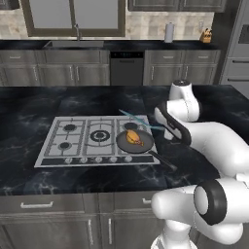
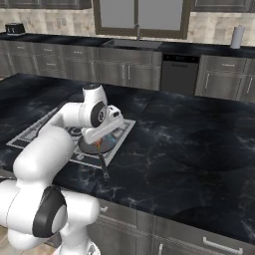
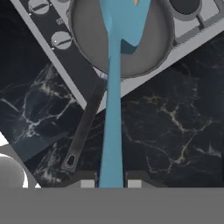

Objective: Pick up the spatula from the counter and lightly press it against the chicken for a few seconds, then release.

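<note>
Grips the blue spatula (image 3: pixel 111 109) by its handle end, with the fingers of the gripper (image 3: pixel 110 180) clamped tight on it, just outside the rim of the pan (image 3: pixel 87 39) on its handle side. Holds the blade out over the pan's inside, raised above it in the left base view. Covers most of the chicken (image 1: pixel 133 137) at the pan's middle, seen from the hand. Cannot tell whether blade and chicken touch.
</note>
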Motion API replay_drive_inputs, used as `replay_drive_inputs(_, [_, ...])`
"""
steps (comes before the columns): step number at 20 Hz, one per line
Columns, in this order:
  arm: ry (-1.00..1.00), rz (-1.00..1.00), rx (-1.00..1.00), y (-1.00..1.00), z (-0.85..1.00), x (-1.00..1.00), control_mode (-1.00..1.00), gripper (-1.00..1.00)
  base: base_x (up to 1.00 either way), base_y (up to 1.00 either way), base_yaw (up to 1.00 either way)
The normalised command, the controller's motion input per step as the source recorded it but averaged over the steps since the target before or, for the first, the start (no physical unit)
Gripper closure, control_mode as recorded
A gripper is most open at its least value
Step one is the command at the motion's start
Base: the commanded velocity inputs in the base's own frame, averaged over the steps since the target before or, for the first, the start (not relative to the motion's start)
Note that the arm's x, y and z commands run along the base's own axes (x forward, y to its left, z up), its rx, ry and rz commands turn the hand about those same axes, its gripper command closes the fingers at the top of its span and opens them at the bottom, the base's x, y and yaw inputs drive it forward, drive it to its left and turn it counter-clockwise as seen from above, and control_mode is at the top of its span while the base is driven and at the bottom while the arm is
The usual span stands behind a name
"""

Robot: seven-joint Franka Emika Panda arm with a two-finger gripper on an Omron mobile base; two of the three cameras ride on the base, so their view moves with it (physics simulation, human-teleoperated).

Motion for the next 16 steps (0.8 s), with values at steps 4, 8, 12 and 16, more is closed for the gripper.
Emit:
replay_drive_inputs(4, [-0.11,0.11,-0.08,0.0,-0.08,0.13,-1.0,1.0,0.0,0.0,0.0])
replay_drive_inputs(8, [-0.09,0.1,-0.09,0.0,-0.09,0.16,-1.0,1.0,0.0,0.0,0.0])
replay_drive_inputs(12, [-0.03,0.07,-0.14,-0.02,-0.07,0.13,-1.0,1.0,0.0,0.0,0.0])
replay_drive_inputs(16, [-0.02,0.05,-0.17,-0.04,0.0,0.09,-1.0,1.0,0.0,0.0,0.0])
